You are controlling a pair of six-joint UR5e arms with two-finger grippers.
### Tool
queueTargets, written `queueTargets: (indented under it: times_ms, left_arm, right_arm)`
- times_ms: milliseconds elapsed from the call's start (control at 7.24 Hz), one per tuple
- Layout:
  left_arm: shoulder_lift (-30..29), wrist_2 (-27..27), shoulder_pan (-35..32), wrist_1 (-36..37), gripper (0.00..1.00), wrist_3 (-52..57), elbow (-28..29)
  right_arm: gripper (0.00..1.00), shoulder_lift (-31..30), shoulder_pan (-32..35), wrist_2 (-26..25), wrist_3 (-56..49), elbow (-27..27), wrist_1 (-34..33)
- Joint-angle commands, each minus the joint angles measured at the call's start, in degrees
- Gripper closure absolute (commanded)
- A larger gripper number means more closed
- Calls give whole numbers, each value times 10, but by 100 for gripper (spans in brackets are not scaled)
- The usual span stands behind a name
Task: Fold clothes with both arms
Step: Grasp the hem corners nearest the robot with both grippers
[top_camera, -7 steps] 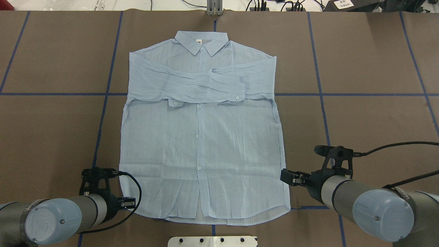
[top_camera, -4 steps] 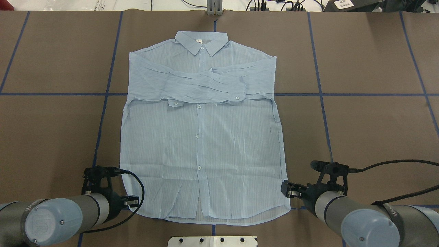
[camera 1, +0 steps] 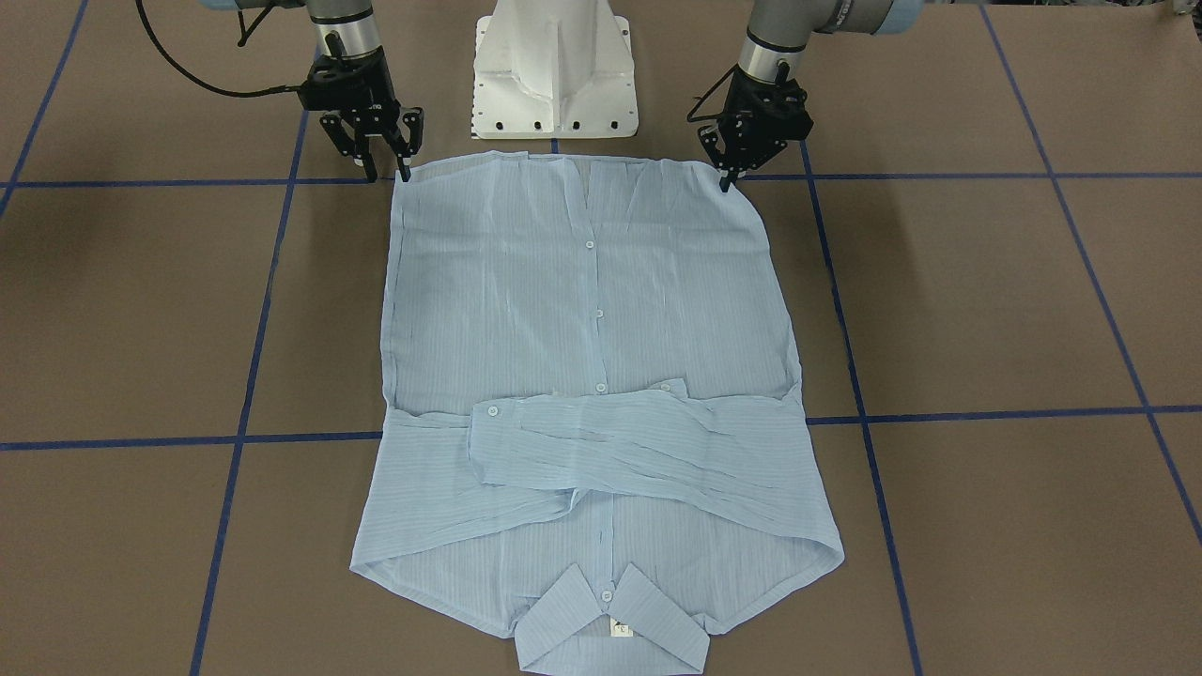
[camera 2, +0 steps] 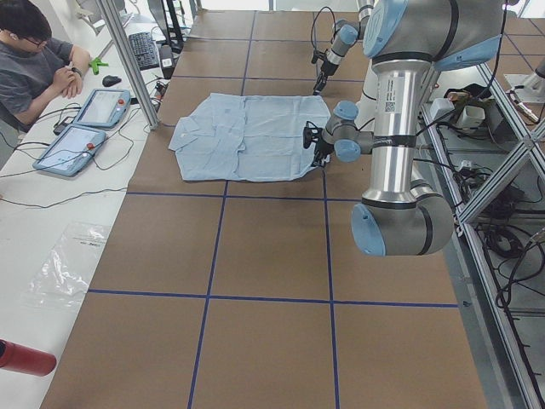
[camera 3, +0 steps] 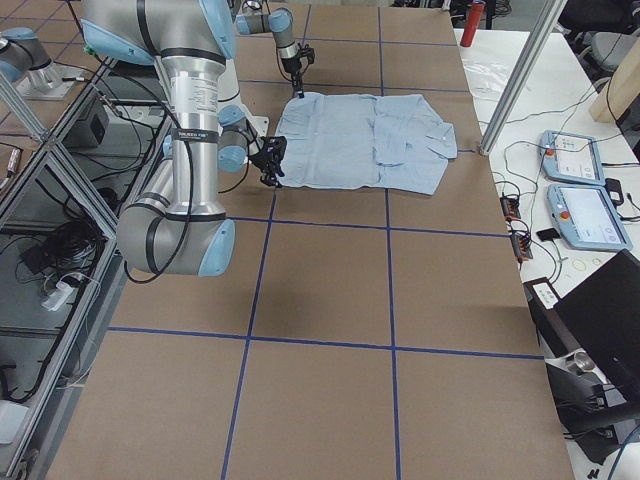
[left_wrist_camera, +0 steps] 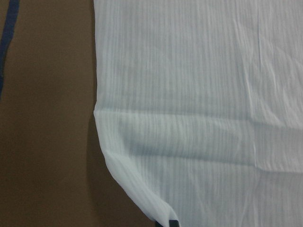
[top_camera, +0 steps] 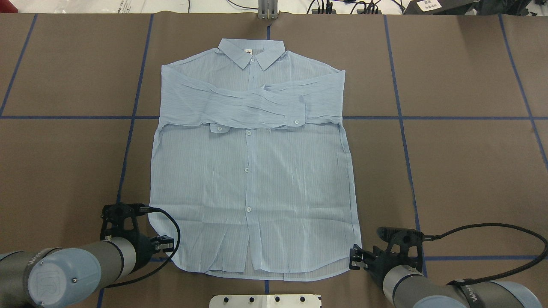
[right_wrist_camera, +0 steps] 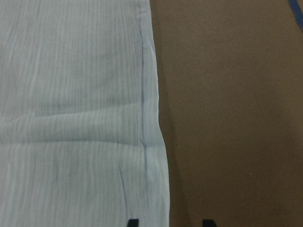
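Right gripper [camera 1: 389, 174] is half open and closing; its wrist view shows one tip over the shirt [top_camera: 252, 179] edge and one over the table [top_camera: 462, 171]. It has drawn back to the hem corner. Left gripper [camera 1: 726, 180] is at the other corner, shut. The shirt lies flat mid-table, lengthwise away from the robot, collar far.

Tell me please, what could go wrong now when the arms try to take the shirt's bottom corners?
1. The right gripper has its jaws open astride only the thin side edge of the shirt, so a shallow pinch may slip off.
2. The folded sleeves lie loose across the chest; lifting the hem quickly could drag them out of place.
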Motion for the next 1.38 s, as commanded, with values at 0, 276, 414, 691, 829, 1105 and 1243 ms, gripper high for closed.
queueTargets:
  times_ms: [0, 276, 414, 691, 829, 1105, 1243]
  left_arm:
    - [1, 3, 0, 0, 100, 0, 0]
    - [3, 8, 0, 0, 100, 0, 0]
    - [4, 8, 0, 0, 100, 0, 0]
    - [4, 8, 0, 0, 100, 1, 0]
    - [4, 8, 0, 0, 100, 1, 0]
    - [1, 7, -1, 0, 100, 2, -2]
    - [7, 3, -2, 3, 100, 7, -32]
  right_arm:
    - [46, 10, -14, -14, 0, -14, 0]
    - [51, 12, -20, -17, 0, -22, 0]
    - [60, 20, -21, -18, 0, -23, -1]
    - [88, 23, -21, -18, -1, -25, -4]
    - [98, 22, -21, -18, -1, -25, -4]
    - [100, 22, -14, -19, -1, -18, -4]
    - [100, 14, -9, -17, -1, 12, -10]
